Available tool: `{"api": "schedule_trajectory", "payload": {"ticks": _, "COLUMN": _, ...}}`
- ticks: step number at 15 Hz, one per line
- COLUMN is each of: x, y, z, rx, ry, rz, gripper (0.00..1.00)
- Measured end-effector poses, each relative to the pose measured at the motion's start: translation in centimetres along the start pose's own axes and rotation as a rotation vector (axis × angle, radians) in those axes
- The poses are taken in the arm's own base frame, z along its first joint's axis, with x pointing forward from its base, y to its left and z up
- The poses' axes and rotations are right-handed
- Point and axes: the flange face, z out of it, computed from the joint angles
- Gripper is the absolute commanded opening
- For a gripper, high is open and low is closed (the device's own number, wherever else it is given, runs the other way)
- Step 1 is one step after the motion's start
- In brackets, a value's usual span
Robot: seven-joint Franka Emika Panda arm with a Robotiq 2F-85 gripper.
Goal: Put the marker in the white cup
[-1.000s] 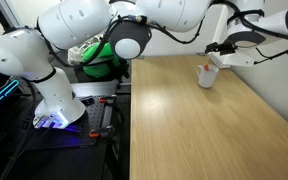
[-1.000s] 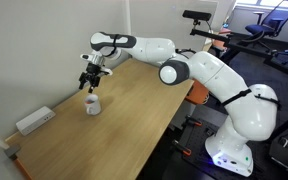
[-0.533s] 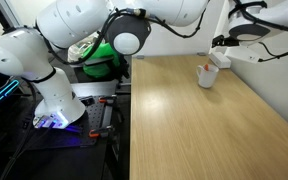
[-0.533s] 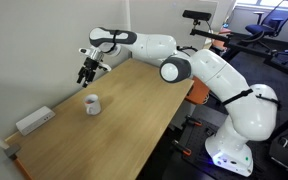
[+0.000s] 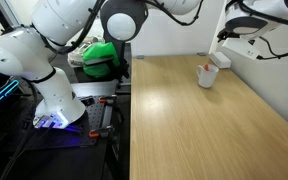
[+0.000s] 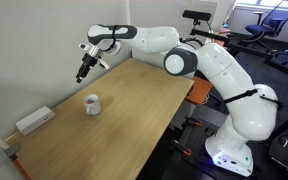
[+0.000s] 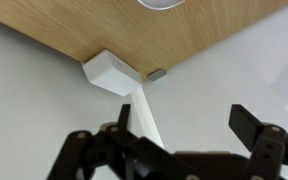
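The marker [image 5: 205,67] stood in the white cup [image 5: 208,76] on the wooden table [image 5: 194,120], its orange-red end poking above the rim in an exterior view. The gripper [image 6: 82,72] hung in the air well apart from the cup. In the wrist view its jaws were spread wide with nothing between them, and a white block [image 7: 112,72] lay at the table's corner below.
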Motion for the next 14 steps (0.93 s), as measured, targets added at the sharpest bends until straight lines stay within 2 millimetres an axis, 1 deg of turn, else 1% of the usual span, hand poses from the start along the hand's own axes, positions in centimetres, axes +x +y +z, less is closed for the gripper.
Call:
{"api": "schedule_trajectory", "payload": {"ticks": 7, "x": 0.0, "y": -2.3, "z": -2.3, "rx": -0.09, "ry": 0.011, "rz": 0.184, "gripper": 1.0}}
{"api": "schedule_trajectory", "payload": {"ticks": 11, "x": -0.6, "y": -4.3, "z": -3.2, "rx": -0.135, "ry": 0.017, "rz": 0.244, "gripper": 1.0}}
{"api": "schedule_trajectory", "payload": {"ticks": 14, "x": -1.4, "y": -6.4, "z": -3.6, "rx": -0.155, "ry": 0.019, "rz": 0.28, "gripper": 1.0}}
